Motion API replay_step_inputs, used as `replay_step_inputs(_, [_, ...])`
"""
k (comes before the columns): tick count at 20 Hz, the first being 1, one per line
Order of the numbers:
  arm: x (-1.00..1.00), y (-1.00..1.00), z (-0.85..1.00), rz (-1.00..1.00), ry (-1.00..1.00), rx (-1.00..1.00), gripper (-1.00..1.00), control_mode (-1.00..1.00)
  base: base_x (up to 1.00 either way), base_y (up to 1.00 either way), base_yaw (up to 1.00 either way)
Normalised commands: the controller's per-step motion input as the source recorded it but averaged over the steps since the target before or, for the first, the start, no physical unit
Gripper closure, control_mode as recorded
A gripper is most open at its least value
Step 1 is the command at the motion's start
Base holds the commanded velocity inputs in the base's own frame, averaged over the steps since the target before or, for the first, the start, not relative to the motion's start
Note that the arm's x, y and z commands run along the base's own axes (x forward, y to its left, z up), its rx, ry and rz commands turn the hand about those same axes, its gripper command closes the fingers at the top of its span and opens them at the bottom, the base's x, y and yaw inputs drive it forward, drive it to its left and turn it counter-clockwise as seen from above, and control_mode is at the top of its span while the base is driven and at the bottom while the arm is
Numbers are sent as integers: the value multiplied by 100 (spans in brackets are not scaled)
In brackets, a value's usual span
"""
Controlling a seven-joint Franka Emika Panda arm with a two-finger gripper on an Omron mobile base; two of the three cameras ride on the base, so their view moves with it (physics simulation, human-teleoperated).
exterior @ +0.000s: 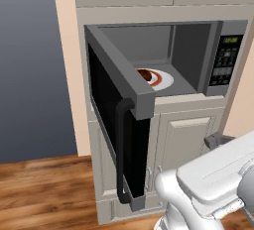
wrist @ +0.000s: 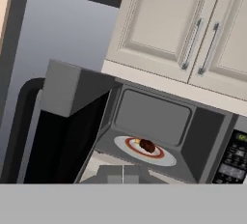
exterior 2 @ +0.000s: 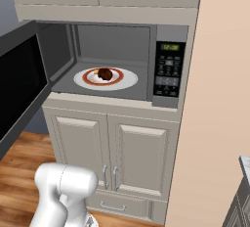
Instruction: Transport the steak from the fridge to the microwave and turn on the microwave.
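With the steak (exterior 2: 105, 73) plated inside the microwave (exterior 2: 117, 62), your closed, empty gripper (wrist: 122, 175) could clip its wide-open door (exterior: 116, 125) and start nothing.

Claw (wrist: 122, 175) shut, empty, fingertips together; arm (exterior: 218, 174) folded low, wrist raised.

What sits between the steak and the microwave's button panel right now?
The microwave's inner right side wall stands between them. In the right base view the steak rests on a red-ringed plate; beyond its rim lies bare grey microwave floor up to that wall, with the button panel beyond it.
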Motion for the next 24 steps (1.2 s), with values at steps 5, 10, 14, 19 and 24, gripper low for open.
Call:
replay_step_inputs(5, [-2,17,-9,-9,-5,0,100,-100,0,0,0])
replay_step_inputs(10, [0,13,-14,-9,-3,0,100,-100,0,0,0])
replay_step_inputs(14, [0,18,-23,-8,-1,0,100,-100,0,0,0])
replay_step_inputs(19, [0,22,-26,-8,-1,0,100,-100,0,0,0])
replay_step_inputs(24, [1,25,-28,-8,0,0,100,-100,0,0,0])
